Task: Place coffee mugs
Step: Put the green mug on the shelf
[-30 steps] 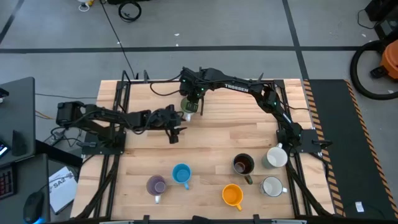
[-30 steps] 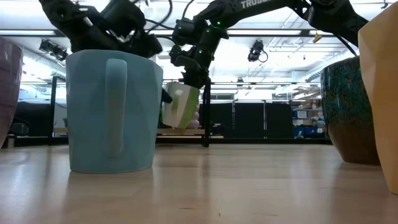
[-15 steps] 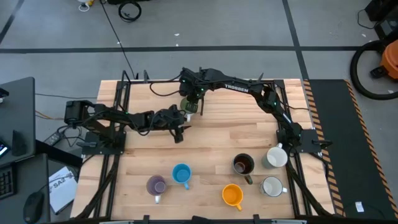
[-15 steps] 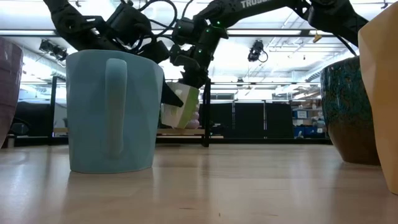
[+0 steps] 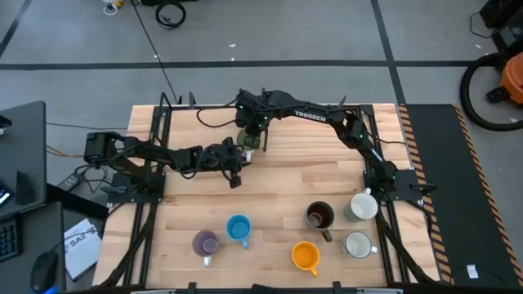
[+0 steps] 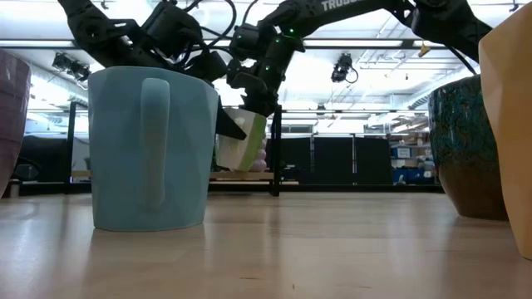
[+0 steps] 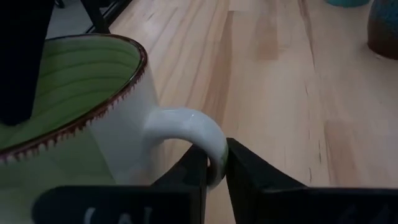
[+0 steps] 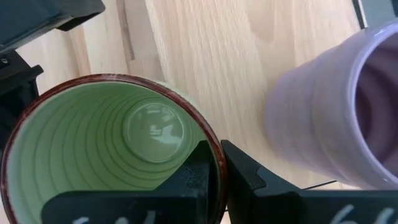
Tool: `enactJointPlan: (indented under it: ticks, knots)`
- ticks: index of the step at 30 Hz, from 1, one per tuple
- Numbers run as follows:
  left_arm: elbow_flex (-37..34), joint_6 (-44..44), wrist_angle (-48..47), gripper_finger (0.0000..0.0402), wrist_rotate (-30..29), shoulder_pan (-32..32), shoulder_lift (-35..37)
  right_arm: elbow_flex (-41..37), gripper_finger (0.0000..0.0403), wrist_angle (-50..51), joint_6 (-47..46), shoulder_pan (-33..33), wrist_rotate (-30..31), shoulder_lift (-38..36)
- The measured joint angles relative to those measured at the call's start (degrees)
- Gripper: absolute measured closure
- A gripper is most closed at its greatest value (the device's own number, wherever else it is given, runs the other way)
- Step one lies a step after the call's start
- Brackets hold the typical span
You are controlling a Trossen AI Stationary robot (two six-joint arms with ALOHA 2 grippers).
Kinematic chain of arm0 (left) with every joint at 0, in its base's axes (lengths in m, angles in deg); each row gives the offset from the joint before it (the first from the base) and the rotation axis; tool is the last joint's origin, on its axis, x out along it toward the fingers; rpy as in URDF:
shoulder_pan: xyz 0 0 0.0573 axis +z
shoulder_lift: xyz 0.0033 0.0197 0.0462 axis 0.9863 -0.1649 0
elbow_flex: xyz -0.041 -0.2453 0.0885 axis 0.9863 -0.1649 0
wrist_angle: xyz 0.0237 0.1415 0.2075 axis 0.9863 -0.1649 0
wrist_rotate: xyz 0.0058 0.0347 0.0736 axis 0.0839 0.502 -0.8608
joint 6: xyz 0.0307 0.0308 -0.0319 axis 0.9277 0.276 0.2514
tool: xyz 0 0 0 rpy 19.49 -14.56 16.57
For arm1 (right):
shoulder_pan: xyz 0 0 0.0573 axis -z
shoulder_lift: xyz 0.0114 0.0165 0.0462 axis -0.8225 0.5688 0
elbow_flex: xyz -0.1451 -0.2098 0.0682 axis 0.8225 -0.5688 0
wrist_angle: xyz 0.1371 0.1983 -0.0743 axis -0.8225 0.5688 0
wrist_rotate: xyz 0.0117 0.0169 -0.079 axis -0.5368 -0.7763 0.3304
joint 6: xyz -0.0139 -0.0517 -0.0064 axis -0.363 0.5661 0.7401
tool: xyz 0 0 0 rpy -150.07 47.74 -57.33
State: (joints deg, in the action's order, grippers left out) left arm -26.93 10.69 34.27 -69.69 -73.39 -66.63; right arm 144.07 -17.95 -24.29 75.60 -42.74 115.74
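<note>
A green mug (image 5: 248, 140) with a white outside and a brown rim hangs over the far middle of the table. It also shows in the low view (image 6: 243, 141). My right gripper (image 8: 215, 165) is shut on its rim. My left gripper (image 7: 216, 168) reaches in from the table's left and is shut on its white handle. A lilac mug (image 8: 336, 112) stands on the table right beside the green one. Near the front edge stand another lilac mug (image 5: 205, 242) and blue (image 5: 238, 229), orange (image 5: 305, 256), dark brown (image 5: 319, 216) and two white mugs (image 5: 362, 206) (image 5: 357, 244). My left gripper pinches the outer curve of the handle's loop (image 7: 208, 140) between its two fingers (image 7: 186, 177), coming from the table's left and slanting slightly down. My right gripper holds the rim (image 8: 214, 149) with one finger inside the mug and one outside, reaching in from above at a slant. The mug hangs tilted, clear of the table.
The blue mug (image 6: 150, 149) fills the left of the low view, with the dark brown one (image 6: 465, 149) at the right. Bare wood (image 5: 294, 175) lies between the held mug and the front row. Black frame rails (image 5: 159, 122) run along the table's sides.
My left gripper has moved toward the table's right, up to the green mug, and has shut on its handle. My right gripper and the mug have kept still.
</note>
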Motion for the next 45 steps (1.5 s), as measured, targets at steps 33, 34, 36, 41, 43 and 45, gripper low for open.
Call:
enactJointPlan:
  ticks: [33, 34, 36, 41, 43, 45]
  knots:
    - [-0.2, 1.6, -0.2, 0.0358, -1.4, -0.6, 0.1, 0.2, 0.0261, 0.4, 1.5, -2.3, 4.3, -11.3]
    - [-0.2, 1.8, -0.1, 0.0358, -1.5, -0.6, 0.1, 0.2, 0.0258, 0.6, 1.4, -2.6, 4.8, -12.0]
    - [-0.2, 1.9, 0.2, 0.0359, -1.7, -0.6, 0.1, 0.2, 0.0253, 1.3, 1.1, -3.1, 6.0, -13.3]
    - [-0.2, 2.0, 2.9, 0.0359, -1.7, -0.6, 0.1, 0.2, 0.0251, 2.7, -0.4, -4.6, 6.9, -16.8]
    - [-0.2, 2.0, 3.9, 0.0359, -1.7, -0.6, 0.1, 0.2, 0.0251, 3.5, -0.6, -5.7, 7.6, -18.3]
    - [-0.2, 2.1, 3.9, 0.0359, -1.6, -0.6, 0.1, -0.2, 0.0251, 3.9, -0.8, -7.3, 10.5, -19.9]
